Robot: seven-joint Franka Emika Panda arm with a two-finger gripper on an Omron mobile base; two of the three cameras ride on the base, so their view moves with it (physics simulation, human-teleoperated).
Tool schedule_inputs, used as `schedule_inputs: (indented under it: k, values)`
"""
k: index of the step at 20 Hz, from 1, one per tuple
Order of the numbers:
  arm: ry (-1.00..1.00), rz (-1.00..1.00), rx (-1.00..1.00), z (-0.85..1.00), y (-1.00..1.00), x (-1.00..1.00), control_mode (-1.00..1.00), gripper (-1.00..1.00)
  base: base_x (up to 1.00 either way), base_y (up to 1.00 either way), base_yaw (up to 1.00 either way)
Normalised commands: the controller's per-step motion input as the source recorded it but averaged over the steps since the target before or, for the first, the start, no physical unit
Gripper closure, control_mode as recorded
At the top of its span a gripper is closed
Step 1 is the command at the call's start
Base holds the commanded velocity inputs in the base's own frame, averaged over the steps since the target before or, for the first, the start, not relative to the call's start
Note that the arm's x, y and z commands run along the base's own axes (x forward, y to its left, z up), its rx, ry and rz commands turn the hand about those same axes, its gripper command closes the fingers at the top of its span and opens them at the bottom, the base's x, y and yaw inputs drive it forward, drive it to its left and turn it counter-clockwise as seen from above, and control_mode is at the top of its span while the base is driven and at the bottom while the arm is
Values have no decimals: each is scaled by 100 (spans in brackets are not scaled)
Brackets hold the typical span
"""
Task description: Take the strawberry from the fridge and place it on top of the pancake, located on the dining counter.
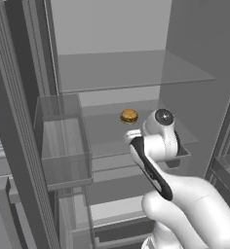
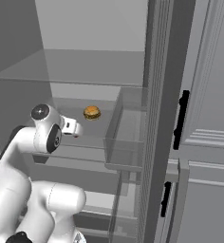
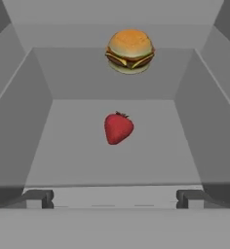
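Our gripper [image 3: 115,198] has its fingers spread wide; the strawberry [image 3: 118,128] lies just ahead, centred; we should advance straight, stopping short of the burger [image 3: 130,51] beyond.

No legible text, labels, brand marks, numbers or signs appear on any surface in the three views; all rendered surfaces are plain and unmarked.

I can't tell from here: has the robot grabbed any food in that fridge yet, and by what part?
Nothing is held. The fingers stand wide apart, with the strawberry lying loose on the shelf ahead of them and the burger farther back.
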Motion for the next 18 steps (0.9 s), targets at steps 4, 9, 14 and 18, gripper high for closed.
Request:
schedule_inputs:
  k: [4,9,14,18]
  values:
    - [9,0,0,-12,0,56,-100,-100,0,0,0]
    - [12,0,0,-29,0,61,-100,-100,0,0,0]
    - [7,0,0,-30,0,45,-100,-100,0,0,0]
    - [4,0,0,-24,0,35,-100,-100,0,0,0]
